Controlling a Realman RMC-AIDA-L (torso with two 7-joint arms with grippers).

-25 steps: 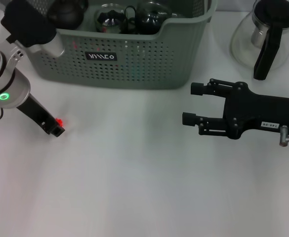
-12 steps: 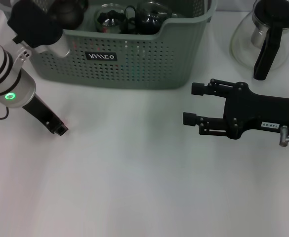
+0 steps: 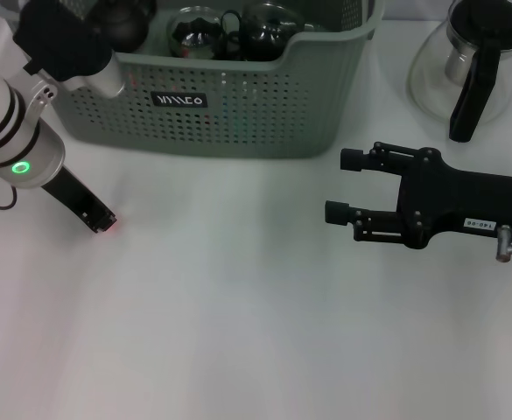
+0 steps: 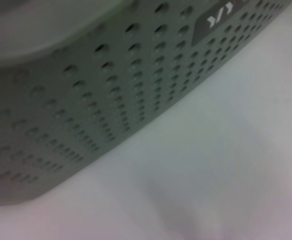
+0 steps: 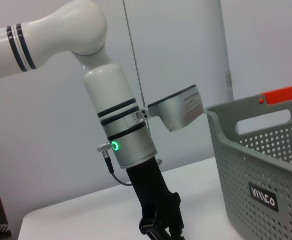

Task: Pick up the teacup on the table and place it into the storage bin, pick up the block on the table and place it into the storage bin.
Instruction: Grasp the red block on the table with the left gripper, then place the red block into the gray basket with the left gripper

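The grey-green perforated storage bin stands at the back of the table and holds several dark glass vessels. I cannot tell which of them is the teacup, and no teacup shows on the table. My left gripper points down at the table in front of the bin's left end. A small red spot shows at its tip, perhaps the block. The bin's wall fills the upper left half of the left wrist view. My right gripper is open and empty, well above the table on the right. The right wrist view shows the left gripper and the bin.
A glass teapot with a black handle stands at the back right, behind my right arm. White table stretches between the two arms and toward the front.
My left arm has shifted a little toward the bin. The red spot at its tip was plain a second ago, then hidden, and now shows faintly. My right arm has not moved.
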